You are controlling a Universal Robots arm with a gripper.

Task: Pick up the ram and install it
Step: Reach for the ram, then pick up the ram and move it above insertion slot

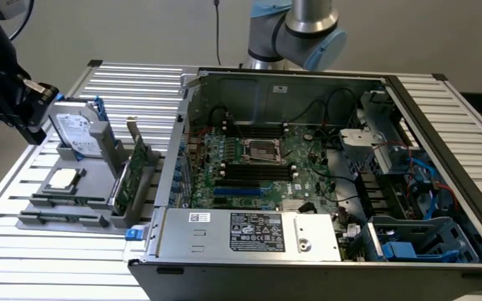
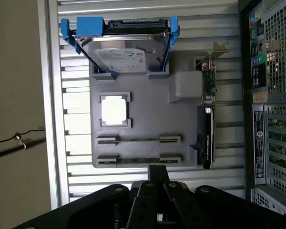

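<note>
Hanging over the grey tray (image 2: 143, 102), the black gripper (image 2: 158, 172) has its flat, angular fingers pressed together with nothing between them. Nearest to it is the ram (image 2: 138, 160), a long thin stick seen edge-on. It is seated between two notched holders in the tray's front row, at the lower left of the exterior frame. A similar strip (image 2: 138, 140) sits in the row just behind.

The tray is matte moulded plastic with squared pockets. One pocket frames a square silver processor (image 2: 115, 111). Farther back, a metal hard drive (image 2: 121, 52) stands in a blue plastic caddy. A green expansion card (image 2: 207, 119) stands upright along the tray's edge facing the open computer case (image 1: 476, 207), just beside the case's sheet-metal wall.

The ribbed aluminium worktop (image 1: 48, 263) shows bare slats between the tray and its near and left edges. Inside the case, the black slots (image 1: 258, 169) lie in parallel rows at the frame's centre.
</note>
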